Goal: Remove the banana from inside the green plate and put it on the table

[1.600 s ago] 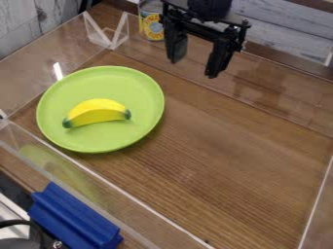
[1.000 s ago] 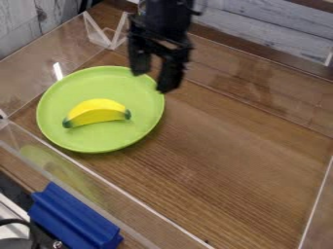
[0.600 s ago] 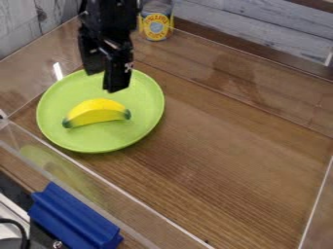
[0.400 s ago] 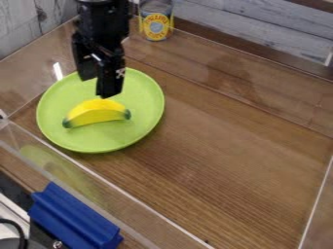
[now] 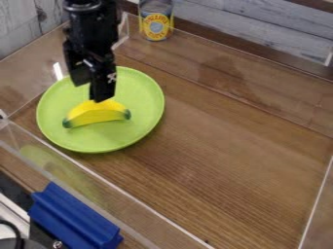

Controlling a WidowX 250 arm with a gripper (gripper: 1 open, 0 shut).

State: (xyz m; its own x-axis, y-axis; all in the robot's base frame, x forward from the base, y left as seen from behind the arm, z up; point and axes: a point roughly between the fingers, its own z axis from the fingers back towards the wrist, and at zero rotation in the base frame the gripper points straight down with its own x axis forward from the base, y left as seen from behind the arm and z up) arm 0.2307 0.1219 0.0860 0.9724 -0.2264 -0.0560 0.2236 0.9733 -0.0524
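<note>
one banana (image 5: 99, 114), small, curved, bright yellow with dark green tips, lying flat inside the green plate (image 5: 143, 95), a little left of the plate's middle, its curve bowed upward toward the far rim. one green plate, round, lime-coloured plastic with a shallow raised rim, resting on the left part of the counter (image 5: 235, 126). one counter, brown wood grain with a glossy sheen, edged by clear acrylic walls (image 5: 78, 180).

one pincer (image 5: 93, 86), black, pointing straight down, jaws spread wide apart with nothing between them. hanging over the far left part of the plate, right above the banana's upper edge; fingertips (image 5: 101, 92) close to the fruit, though contact cannot be told from this angle. gripping nothing.

one yellow can (image 5: 156, 26) with a label, upright at the far side of the counter, well apart from the plate. one blue object (image 5: 72, 222) outside the acrylic wall at the near left corner, exact kind unclear. one clear angled acrylic piece (image 5: 37, 19) at the far left, partly hidden behind the arm.
</note>
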